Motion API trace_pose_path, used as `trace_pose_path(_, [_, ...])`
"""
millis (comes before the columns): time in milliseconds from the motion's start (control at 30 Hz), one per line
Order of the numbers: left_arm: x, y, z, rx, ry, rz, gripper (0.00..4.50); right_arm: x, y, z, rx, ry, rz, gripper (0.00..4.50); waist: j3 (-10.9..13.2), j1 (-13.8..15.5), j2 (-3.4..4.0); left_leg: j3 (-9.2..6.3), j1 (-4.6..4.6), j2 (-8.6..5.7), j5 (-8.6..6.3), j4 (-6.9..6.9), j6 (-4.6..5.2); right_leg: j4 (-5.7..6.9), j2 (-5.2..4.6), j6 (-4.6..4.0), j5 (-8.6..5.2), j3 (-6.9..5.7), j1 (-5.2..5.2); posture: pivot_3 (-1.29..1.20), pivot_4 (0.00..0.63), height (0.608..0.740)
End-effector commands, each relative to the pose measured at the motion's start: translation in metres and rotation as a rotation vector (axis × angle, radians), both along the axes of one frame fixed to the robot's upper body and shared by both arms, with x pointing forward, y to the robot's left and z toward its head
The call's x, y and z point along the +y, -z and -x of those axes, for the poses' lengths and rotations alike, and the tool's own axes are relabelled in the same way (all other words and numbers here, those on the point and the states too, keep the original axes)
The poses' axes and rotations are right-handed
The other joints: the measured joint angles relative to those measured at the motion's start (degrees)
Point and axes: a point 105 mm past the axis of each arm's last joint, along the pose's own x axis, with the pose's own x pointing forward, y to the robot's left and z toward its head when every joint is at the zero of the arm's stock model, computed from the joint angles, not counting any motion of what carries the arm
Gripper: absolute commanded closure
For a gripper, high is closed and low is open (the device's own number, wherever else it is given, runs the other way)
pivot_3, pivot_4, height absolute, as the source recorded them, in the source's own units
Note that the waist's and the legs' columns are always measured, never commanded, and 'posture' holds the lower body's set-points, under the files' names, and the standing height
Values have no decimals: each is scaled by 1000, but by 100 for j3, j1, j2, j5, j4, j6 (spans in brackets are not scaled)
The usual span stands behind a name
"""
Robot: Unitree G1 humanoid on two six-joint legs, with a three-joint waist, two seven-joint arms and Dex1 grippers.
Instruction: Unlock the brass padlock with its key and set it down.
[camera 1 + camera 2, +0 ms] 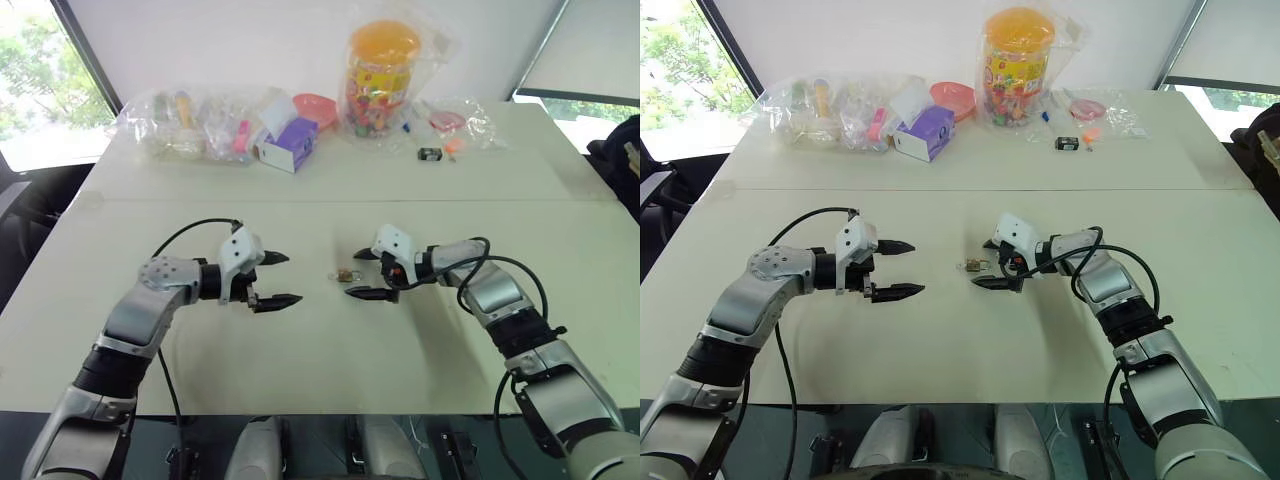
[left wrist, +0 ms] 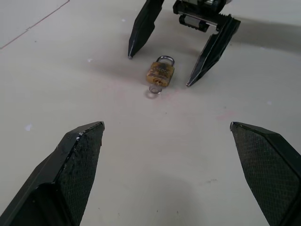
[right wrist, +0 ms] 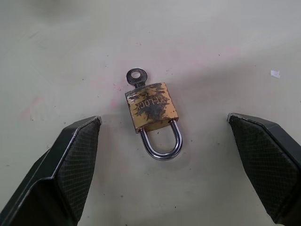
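On matte table | worn brass padlock, rounded steel shackle

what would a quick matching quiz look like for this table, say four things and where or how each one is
Things:
1. brass padlock
2. key
3. right claw
4. orange-lidded jar

Places or states:
a. at the far edge of the table, inside a clear bag
b. open, its tips on either side of the lock
c. lying flat on the table between the two claws
d. sticking out of the lock body, opposite the shackle

Pairs: 1-c, 2-d, 3-b, 4-a
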Motion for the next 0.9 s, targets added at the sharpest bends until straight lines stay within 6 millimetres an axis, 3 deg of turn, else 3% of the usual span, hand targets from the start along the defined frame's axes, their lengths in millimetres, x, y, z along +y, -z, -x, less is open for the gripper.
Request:
trace_pose_path(33, [1, -14, -2, -56, -4, 12, 0, 3, 13, 0, 1, -14, 46, 51, 0, -3, 0, 1, 1, 1, 0, 0, 0, 0, 0, 0, 0, 0, 0, 0, 150, 740])
trace_pose_path(200, [1, -19, -5, -60, -18, 32, 0, 12, 18, 2, -25, -43, 67, 51, -1, -15, 1, 6, 8, 4, 0, -1, 0, 4, 1, 0, 0, 2, 2, 0, 150, 740])
trace_pose_path(467, [-3, -21, -9, -38, -7, 54, 0, 11, 32, 12, -22, -73, 119, 3793, -2, -4, 2, 13, 65, 6, 0, -10, 0, 0, 1, -1, 0, 4, 58, 0, 150, 740])
trace_pose_path(567, [-7, -23, -9, 16, -1, 90, 0, 6, 29, 14, -71, -73, 157, 3784, -3, 13, 1, 11, 82, 6, -1, -15, 0, -6, 0, -2, 0, 3, 76, 0, 150, 740])
trace_pose_path(700, [-16, -36, -9, 115, 39, 165, 0, -12, 12, 14, -431, -162, 374, 3784, -2, 83, 1, 4, 73, -1, -1, -7, 0, -8, -3, -1, 0, 1, 75, 0, 150, 740])
trace_pose_path(900, [-29, -49, -12, 189, 112, 217, 0, 6, -50, 30, -885, -207, 324, 3784, 3, 126, -3, 4, 64, -16, -2, -6, 4, -18, -3, 0, -1, 1, 74, 0, 150, 740])
